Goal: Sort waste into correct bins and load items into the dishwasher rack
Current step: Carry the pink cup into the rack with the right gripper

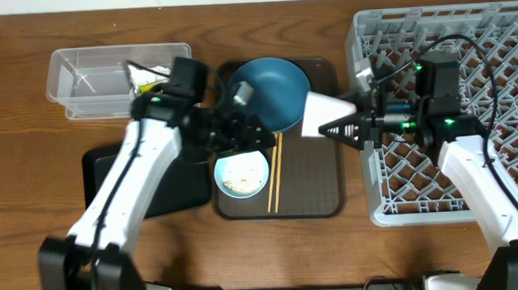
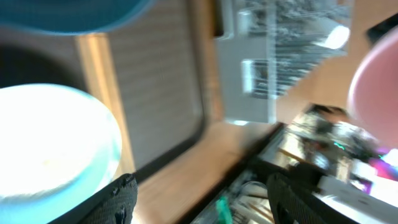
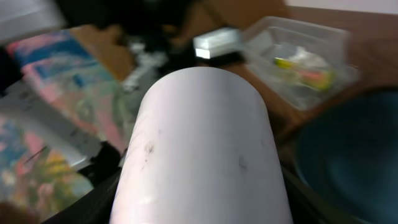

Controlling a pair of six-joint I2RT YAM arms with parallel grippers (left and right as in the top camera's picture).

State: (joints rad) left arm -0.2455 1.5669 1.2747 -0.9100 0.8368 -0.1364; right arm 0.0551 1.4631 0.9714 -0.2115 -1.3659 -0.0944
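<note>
Wrapper [image 3: 305,76] and tissue [image 3: 306,57] lie in the one tub [image 1: 78,83], upper left. The left arm reaches right, its gripper [image 2: 202,182] gaping and empty by the one bowl [image 1: 241,174], below the one plate [image 1: 274,86]. Two chopsticks [image 1: 276,171] run up-down. The right arm reaches left from the one rack [image 1: 467,45], its gripper [image 1: 333,123] clamping one cup [image 1: 324,113] that lies left-right, wider end left.

Overhead I look straight down on the whole table [image 1: 22,33]; my left wrist camera, close over the bowl [image 2: 50,143], faces the rack [image 2: 273,56] at 3 o'clock, and my right, tight behind a cup [image 3: 199,143], faces the tub [image 3: 298,59] at 9, both sharing the plate [image 3: 348,162].
</note>
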